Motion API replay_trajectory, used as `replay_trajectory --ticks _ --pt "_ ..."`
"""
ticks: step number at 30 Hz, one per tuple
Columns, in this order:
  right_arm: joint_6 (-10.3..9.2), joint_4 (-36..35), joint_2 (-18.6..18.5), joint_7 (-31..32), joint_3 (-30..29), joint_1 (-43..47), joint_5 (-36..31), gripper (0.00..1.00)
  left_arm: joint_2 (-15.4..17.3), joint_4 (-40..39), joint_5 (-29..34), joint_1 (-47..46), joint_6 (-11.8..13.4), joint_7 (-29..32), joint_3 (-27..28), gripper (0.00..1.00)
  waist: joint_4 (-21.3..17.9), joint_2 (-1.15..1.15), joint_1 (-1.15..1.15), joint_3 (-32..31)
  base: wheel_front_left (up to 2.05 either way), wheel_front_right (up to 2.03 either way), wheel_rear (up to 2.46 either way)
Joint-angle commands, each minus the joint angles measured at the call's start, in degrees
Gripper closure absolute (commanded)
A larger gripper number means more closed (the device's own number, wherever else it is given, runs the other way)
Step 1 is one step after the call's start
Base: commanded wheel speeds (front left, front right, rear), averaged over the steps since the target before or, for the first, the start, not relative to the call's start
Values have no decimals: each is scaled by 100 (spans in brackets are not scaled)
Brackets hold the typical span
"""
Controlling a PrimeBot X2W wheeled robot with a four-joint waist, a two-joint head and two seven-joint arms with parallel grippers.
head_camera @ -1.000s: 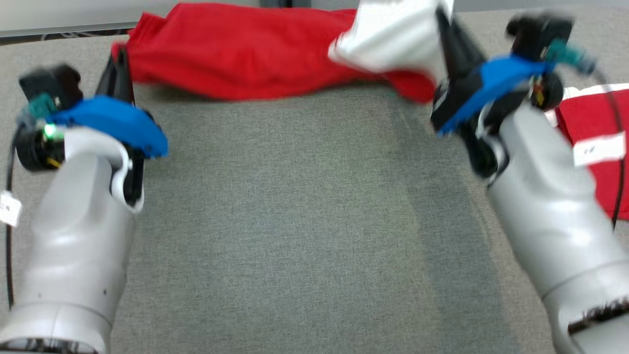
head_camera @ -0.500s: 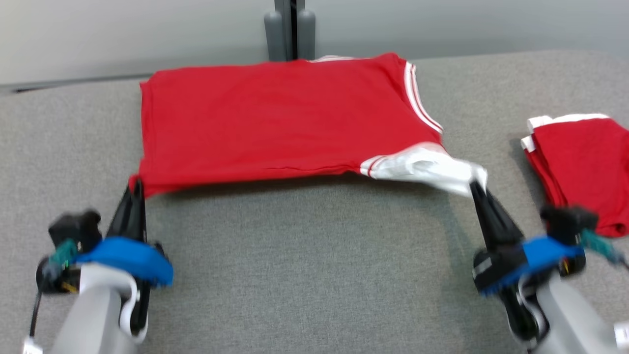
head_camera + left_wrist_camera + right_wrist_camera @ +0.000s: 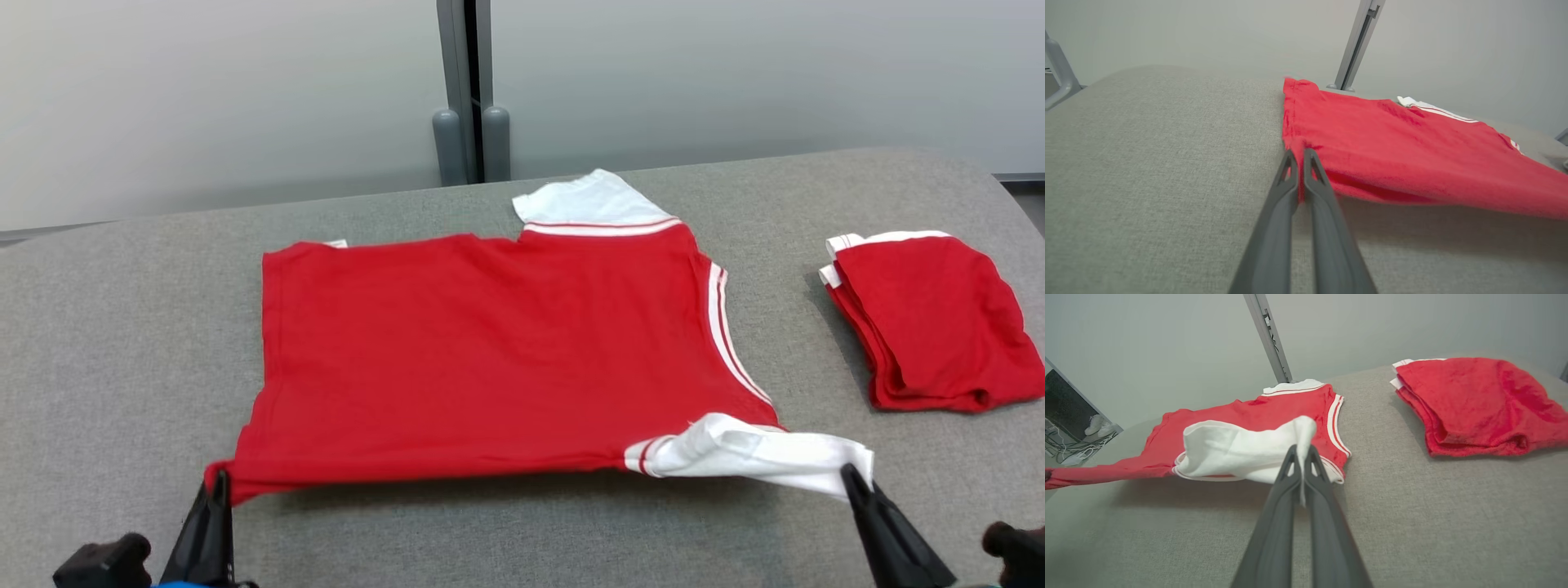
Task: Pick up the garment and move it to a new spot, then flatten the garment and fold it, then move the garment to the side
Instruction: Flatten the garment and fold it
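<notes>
Red garment [image 3: 490, 359], near edge raised, is clamped at both corners by left pincer [image 3: 220, 477] and right pincer [image 3: 848, 471].

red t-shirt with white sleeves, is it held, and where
The left gripper pinches the red T-shirt with white sleeves at its near hem corner; the right gripper pinches the edge of the near white sleeve.

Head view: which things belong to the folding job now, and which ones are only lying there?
Job: red shirt, pinched by left gripper and right gripper.
Lying about: folded red garments at the right; grey post behind the table.
</notes>
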Motion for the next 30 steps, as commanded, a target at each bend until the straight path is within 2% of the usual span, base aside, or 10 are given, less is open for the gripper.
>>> replay_trajectory --ticks 1,6,11,18,25,27,30 --pt "-1 -166 19 85 -84 109 -44 100 47 -186 -6 109 61 115 15 100 13 2 1 -5 0 0 0" --pt "-1 -676 142 595 -252 257 -211 100 178 -1148 -27 519 276 763 -15 100 106 2 1 72 0 0 0" --pt "-1 -345 -20 749 -137 -251 -172 100 222 -1302 -267 328 321 1421 -80 100 162 2 1 307 0 0 0" --pt "-1 765 -582 614 185 -1479 -17 100 411 -868 -618 -420 70 2141 -160 100 293 2 1 797 0 0 0" --pt "-1 2076 -1075 143 636 -2891 244 100 557 -581 -555 -1060 -120 2132 -243 100 369 2 1 1094 0 0 0" --pt "-1 2667 -1224 -40 808 -3357 324 100 569 -429 -506 -1323 -231 2081 -358 100 455 2 1 1180 0 0 0" --pt "-1 3202 -1296 -292 1009 -3718 395 100 550 -195 -483 -1552 -348 2022 -522 100 513 2 1 1251 0 0 0"
